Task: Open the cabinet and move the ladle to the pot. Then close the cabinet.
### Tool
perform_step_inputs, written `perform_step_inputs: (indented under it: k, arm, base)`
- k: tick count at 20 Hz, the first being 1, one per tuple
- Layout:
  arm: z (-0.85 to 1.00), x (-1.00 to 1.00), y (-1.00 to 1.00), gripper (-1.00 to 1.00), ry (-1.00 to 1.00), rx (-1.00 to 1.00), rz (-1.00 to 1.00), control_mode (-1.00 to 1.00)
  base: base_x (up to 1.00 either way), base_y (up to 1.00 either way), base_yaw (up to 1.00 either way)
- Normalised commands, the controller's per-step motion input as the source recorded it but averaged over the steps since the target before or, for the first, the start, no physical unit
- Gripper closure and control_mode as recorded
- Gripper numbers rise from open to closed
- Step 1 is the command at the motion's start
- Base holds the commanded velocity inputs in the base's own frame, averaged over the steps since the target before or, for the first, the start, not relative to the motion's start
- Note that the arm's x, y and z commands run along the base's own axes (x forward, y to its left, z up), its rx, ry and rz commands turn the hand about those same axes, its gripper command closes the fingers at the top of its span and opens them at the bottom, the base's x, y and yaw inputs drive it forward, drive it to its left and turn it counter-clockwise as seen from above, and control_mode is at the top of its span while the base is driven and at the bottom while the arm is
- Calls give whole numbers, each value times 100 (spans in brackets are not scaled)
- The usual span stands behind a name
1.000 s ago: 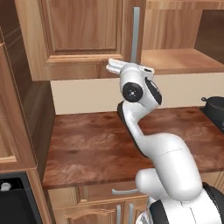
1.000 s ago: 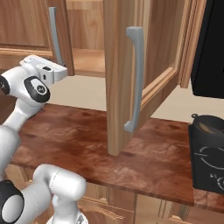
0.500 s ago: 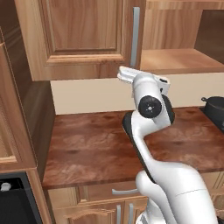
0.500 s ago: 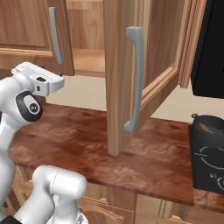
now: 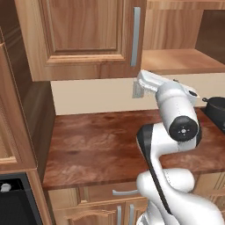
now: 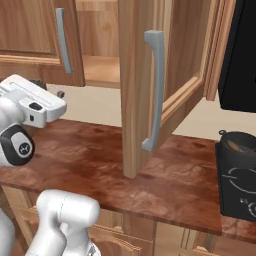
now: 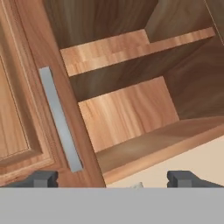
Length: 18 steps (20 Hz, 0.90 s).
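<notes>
Our 2 fingertips stand wide apart at the foot of the hand view, released and grasping nothing, with the open cabinet spread before them. Over the last second the gripper has finished spreading its jaws while the arm swung from in front of the shut left door toward the open right half of the cabinet. In the left base view the hand has come across to sit below and to the right of the grey bar handle of the left door.

We judge from this that the opening step is done. The right door hangs swung far out over the counter in the right base view, and the next job is to fetch the ladle.

We cannot make out the ladle on either bare shelf that the hand camera shows, so where it lies we cannot tell. The pot sits on the stove at the far right, well apart from the hand; something pale brown shows inside it, too small for us to name.

The arm rises in a tall bend from the base, forearm reaching up and the hand tipped upward toward the cabinet's lower shelf.
</notes>
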Motion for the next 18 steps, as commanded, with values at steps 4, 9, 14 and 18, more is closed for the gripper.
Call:
perform_step_inputs:
  k: [4,9,14,18]
  arm:
    - [91,-100,-4,-100,0,18,0,-100]
    - [88,-100,-3,-100,9,17,0,-100]
    - [48,-100,-12,-100,16,9,0,-100]
    - [0,-100,-33,-100,12,3,0,-100]
  base:
    - [0,0,0]
    - [0,0,0]
    - [0,0,0]
    - [0,0,0]
